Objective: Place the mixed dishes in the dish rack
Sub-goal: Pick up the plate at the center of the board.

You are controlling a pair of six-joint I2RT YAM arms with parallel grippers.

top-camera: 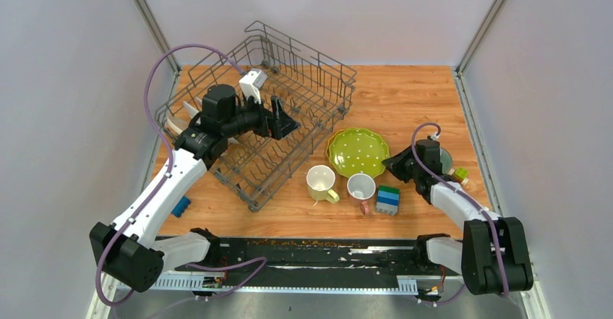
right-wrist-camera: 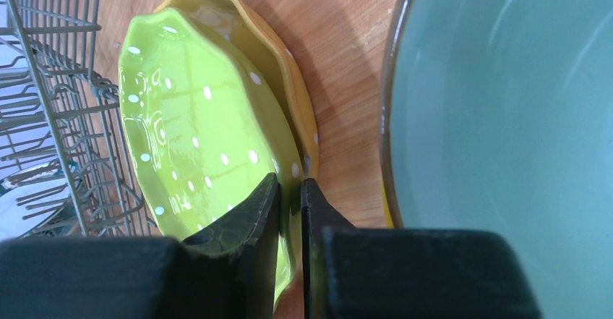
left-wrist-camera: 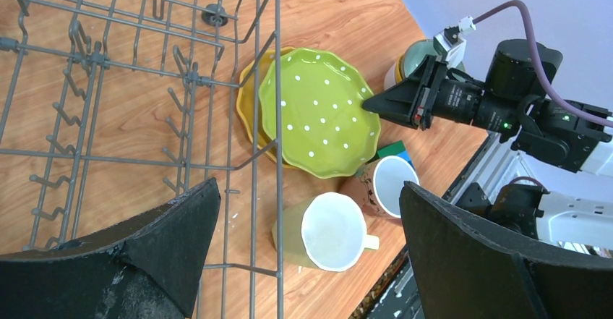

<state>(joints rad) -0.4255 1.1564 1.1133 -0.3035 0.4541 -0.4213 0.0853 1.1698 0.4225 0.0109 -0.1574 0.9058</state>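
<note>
Partway done, I reckon: pale plates (top-camera: pixel 176 124) stand at the left end of the dish rack (top-camera: pixel 329 87). On the bench (top-camera: pixel 405 95) I have a green dotted plate (top-camera: pixel 358 151) stacked on a yellow scalloped dish (left-wrist-camera: pixel 249 95), a pale yellow mug (top-camera: pixel 320 181), a pink-handled mug (top-camera: pixel 361 186) and a pale green bowl (right-wrist-camera: pixel 506 116). The right tool (right-wrist-camera: pixel 289 185) is pinching the green dotted plate by its rim, not yet lifted, and the left tool (top-camera: pixel 284 118) hangs spread and empty over the rack.

One large grey wire dish rack (top-camera: pixel 318 91); two scalloped ceramic dishes, lime green dotted dish (top-camera: pixel 359 150) and yellow-orange dish (left-wrist-camera: pixel 249 116); two mugs, pale yellow mug (top-camera: pixel 320 182) and white pink-handled mug (top-camera: pixel 361 187); one pale green bowl (right-wrist-camera: pixel 506 116); one green-blue block stack (top-camera: pixel 387 199).
</note>
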